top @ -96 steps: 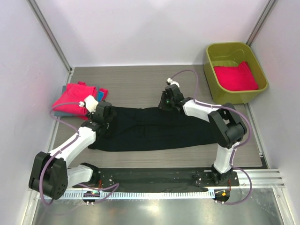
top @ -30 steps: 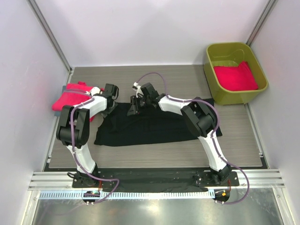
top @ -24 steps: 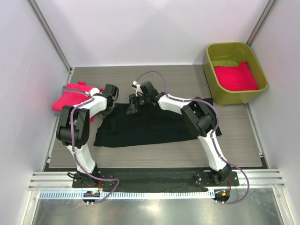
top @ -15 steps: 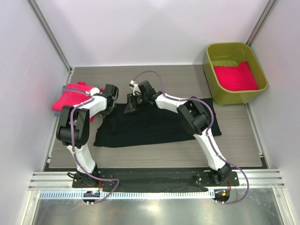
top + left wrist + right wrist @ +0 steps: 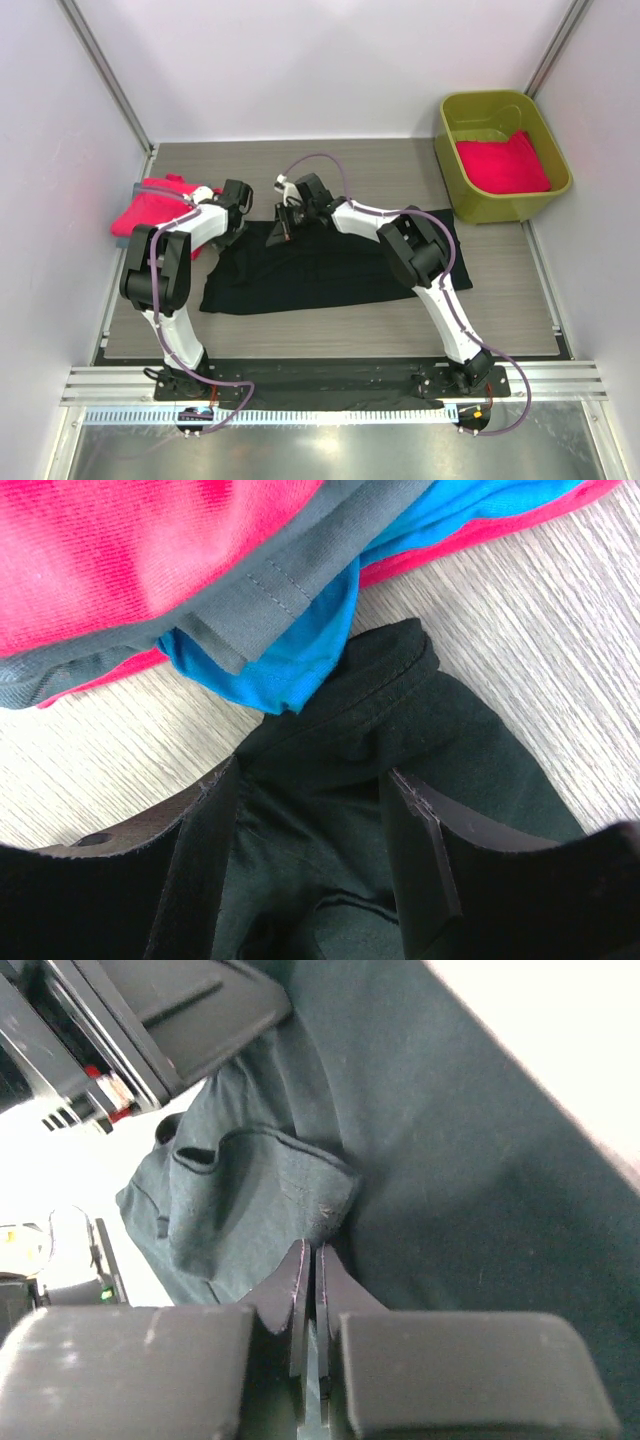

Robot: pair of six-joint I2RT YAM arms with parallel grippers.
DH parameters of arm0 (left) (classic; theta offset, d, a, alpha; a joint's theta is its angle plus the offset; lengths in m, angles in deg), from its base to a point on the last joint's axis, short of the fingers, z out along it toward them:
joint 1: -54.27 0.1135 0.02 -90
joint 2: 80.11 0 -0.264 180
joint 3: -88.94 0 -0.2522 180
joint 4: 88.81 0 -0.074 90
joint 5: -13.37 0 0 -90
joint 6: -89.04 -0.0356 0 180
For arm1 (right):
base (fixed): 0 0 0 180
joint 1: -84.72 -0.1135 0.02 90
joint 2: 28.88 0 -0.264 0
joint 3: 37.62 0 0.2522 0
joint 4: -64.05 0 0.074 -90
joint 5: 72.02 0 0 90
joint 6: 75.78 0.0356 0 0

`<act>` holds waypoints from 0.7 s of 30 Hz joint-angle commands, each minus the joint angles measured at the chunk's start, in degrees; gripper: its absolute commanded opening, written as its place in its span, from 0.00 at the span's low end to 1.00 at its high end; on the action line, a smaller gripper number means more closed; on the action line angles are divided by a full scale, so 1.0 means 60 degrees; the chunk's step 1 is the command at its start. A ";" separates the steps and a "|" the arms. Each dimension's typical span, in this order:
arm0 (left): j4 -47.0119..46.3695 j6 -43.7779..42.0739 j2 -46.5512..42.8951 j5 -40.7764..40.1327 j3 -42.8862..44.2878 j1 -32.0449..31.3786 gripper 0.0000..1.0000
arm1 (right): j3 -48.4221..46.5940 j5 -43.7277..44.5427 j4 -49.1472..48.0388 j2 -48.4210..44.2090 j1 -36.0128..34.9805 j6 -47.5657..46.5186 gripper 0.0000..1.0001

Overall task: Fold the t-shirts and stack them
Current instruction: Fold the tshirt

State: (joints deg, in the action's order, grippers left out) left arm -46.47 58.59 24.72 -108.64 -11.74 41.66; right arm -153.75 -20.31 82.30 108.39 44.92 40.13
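The black t-shirt (image 5: 330, 265) lies flat across the middle of the counter (image 5: 330, 170), its long axis running left to right. My left gripper (image 5: 310, 780) sits jaws apart over its far-left corner, just beside the pile of pink and blue t-shirts (image 5: 150, 205). My right gripper (image 5: 306, 1260) has its fingers pressed together at a raised fold on the far edge; I can't tell whether cloth is caught.

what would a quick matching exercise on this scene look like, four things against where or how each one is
1 black t-shirt
2 green tub
3 left gripper
4 right gripper

a closed on a fold of black cloth
b far right corner, pink t-shirt inside
c lying mid-table
d open, straddling black cloth

Pairs: 1-c, 2-b, 3-d, 4-a
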 commanded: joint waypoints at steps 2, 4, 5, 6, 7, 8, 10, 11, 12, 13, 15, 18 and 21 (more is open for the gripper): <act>0.0100 -0.0067 -0.0129 -0.0597 0.0309 0.0079 0.59 | 0.0608 -0.0373 -0.0528 -0.1066 -0.0048 0.0120 0.05; 0.0130 -0.0096 -0.0114 -0.0671 0.0323 0.0079 0.59 | 0.0888 -0.0387 -0.0645 -0.1518 -0.0033 0.0135 0.02; 0.0130 -0.0096 -0.0129 -0.0685 0.0323 0.0093 0.59 | 0.1194 -0.0445 -0.0704 -0.1652 -0.0019 0.0164 0.01; 0.0130 -0.0110 -0.0115 -0.0657 0.0309 0.0108 0.59 | 0.1385 -0.0547 -0.0995 -0.1755 -0.0019 0.0323 0.01; 0.0115 -0.0110 -0.0100 -0.0627 0.0323 0.0122 0.59 | 0.1605 -0.0679 -0.1447 -0.2017 -0.0019 0.0484 0.01; 0.0129 -0.0110 -0.0071 -0.0598 0.0323 0.0137 0.59 | 0.2129 -0.1028 -0.1742 -0.2135 -0.0019 0.0617 0.01; 0.0100 -0.0125 -0.0012 -0.0554 0.0338 0.0196 0.59 | 0.2688 -0.1207 -0.2356 -0.2544 -0.0019 0.0953 0.01; 0.0115 -0.0125 0.0003 -0.0539 0.0367 0.0196 0.59 | 0.3242 -0.1338 -0.2505 -0.2692 -0.0019 0.1027 0.01; 0.0100 -0.0140 0.0046 -0.0539 0.0367 0.0210 0.59 | 0.3538 -0.1397 -0.2651 -0.2824 -0.0019 0.1086 0.01; 0.0086 -0.0140 0.0061 -0.0525 0.0367 0.0210 0.59 | 0.3845 -0.1470 -0.2957 -0.2970 -0.0004 0.1203 0.02; 0.0057 -0.0140 0.0076 -0.0510 0.0353 0.0225 0.59 | 0.4768 -0.1588 -0.3238 -0.3439 -0.0033 0.1277 0.02; 0.0013 -0.0140 0.0061 -0.0510 0.0353 0.0210 0.59 | 0.5955 -0.1647 -0.3663 -0.4082 -0.0048 0.1394 0.03; -0.0017 -0.0169 0.0047 -0.0554 0.0353 0.0210 0.59 | 0.6834 -0.1705 -0.3839 -0.4537 -0.0179 0.1380 0.09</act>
State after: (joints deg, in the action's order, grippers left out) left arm -46.47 58.28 24.83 -109.14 -11.33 42.41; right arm -116.04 -28.00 63.92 85.88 44.88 47.24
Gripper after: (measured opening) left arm 0.592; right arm 0.075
